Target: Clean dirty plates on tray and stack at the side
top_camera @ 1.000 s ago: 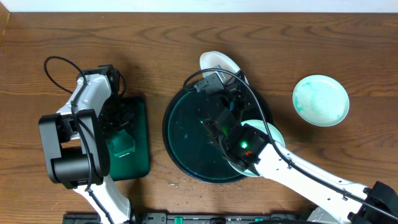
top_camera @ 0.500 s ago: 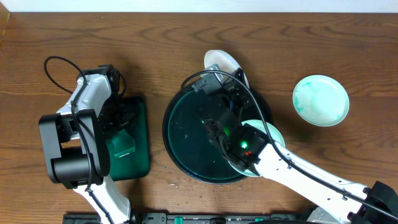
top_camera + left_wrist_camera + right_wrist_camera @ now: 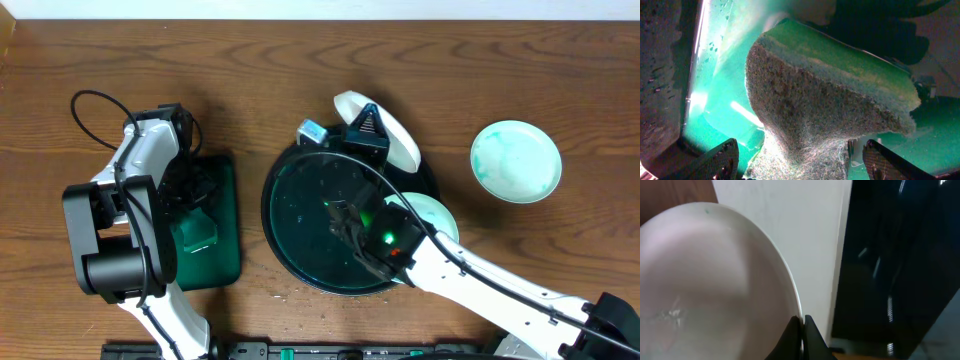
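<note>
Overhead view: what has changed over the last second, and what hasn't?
The right gripper, shut on the white plate, has turned at the wrist, and the plate has swung rightward along the round tray's far rim. The left gripper, sponge and mint plate on the table have not moved.

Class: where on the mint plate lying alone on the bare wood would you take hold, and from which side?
Grip the mint plate at its thin raised rim, one finger inside, one outside. It lies flat and shallow, too wide to span. Come from above at the tray-facing edge, probably the right arm's nearest approach.
</note>
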Motion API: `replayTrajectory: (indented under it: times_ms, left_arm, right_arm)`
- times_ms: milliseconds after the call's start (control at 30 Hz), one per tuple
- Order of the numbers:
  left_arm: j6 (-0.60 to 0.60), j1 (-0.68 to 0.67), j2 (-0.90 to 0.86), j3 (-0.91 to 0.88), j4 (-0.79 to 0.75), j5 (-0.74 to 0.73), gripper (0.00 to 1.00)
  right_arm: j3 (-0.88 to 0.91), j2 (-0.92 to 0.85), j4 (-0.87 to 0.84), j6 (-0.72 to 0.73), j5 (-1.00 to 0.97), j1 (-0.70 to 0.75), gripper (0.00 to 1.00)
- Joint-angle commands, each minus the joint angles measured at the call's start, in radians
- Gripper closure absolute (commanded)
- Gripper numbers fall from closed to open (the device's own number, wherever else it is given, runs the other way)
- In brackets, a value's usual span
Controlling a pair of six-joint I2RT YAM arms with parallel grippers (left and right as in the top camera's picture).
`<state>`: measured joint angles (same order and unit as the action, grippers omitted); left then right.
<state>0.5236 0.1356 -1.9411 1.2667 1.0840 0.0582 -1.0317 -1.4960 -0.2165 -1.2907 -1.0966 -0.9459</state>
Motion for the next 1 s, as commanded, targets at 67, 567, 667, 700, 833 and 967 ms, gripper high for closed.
replayTrajectory:
  times_ms: [67, 567, 667, 700, 833, 967]
  left_arm:
    - [0.010, 0.004, 0.002, -0.006, 0.002, 0.002, 0.20]
    - [0.010, 0.004, 0.002, -0.006, 0.003, 0.002, 0.20]
    - [0.010, 0.004, 0.002, -0.006, 0.003, 0.002, 0.20]
    - [0.010, 0.004, 0.002, -0.006, 0.003, 0.001, 0.20]
    - [0.010, 0.004, 0.002, -0.006, 0.003, 0.001, 0.20]
    - [0.010, 0.004, 0.002, -0.006, 0.003, 0.002, 0.20]
  right_arm:
    - [-0.004, 0.016, -0.004, -0.129, -0.014, -0.011, 0.99]
    - [-0.004, 0.016, 0.363, 1.046, 0.318, 0.099, 0.99]
    - [-0.004, 0.016, 0.395, 1.226, 0.426, 0.164, 0.99]
    - [-0.004, 0.016, 0.401, 1.266, 0.451, 0.185, 0.99]
    - [-0.004, 0.016, 0.425, 1.440, 0.504, 0.277, 0.99]
    - [-0.004, 0.017, 0.478, 1.615, 0.526, 0.382, 0.99]
